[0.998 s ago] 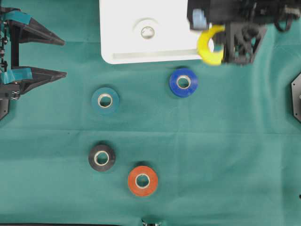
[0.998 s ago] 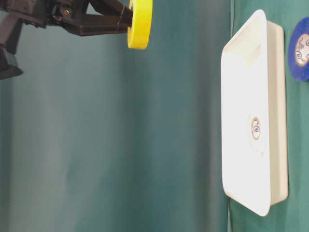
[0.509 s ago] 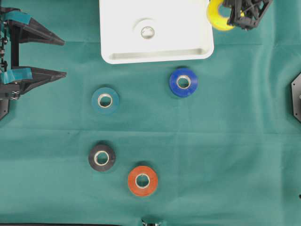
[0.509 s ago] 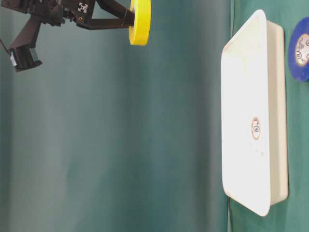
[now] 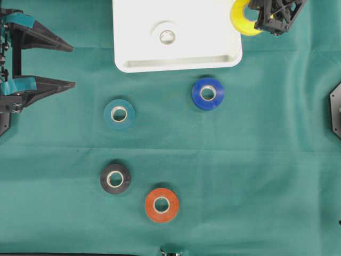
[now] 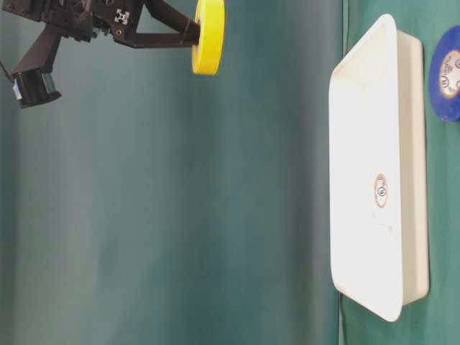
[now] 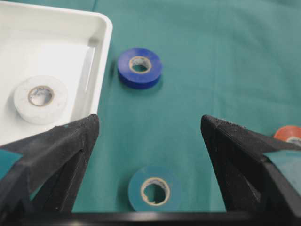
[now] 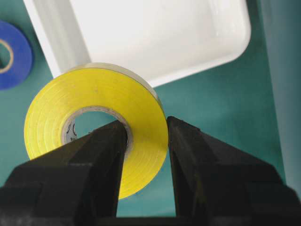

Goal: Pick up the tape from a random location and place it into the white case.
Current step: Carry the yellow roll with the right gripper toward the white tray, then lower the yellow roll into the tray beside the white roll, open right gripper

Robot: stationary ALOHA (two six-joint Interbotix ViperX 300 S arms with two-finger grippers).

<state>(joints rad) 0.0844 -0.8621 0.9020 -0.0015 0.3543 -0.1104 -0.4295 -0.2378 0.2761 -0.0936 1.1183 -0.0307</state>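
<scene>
Above the white case's (image 5: 176,64) corner, right tool (image 5: 259,16) clamps yellow tape (image 5: 242,18) through its wall; shifted up-frame since a second ago. Left tool (image 5: 53,64) spread wide, empty. Core lettering illegible.

At the upper left, the right gripper (image 6: 192,32) clamps a yellow tape roll (image 6: 208,36), held in the air well above the white case's corner. A white tape roll (image 6: 380,190) lies inside the case. A blue tape roll (image 6: 447,73) sits on the green cloth (image 6: 381,330) just beyond the case's rim.
</scene>
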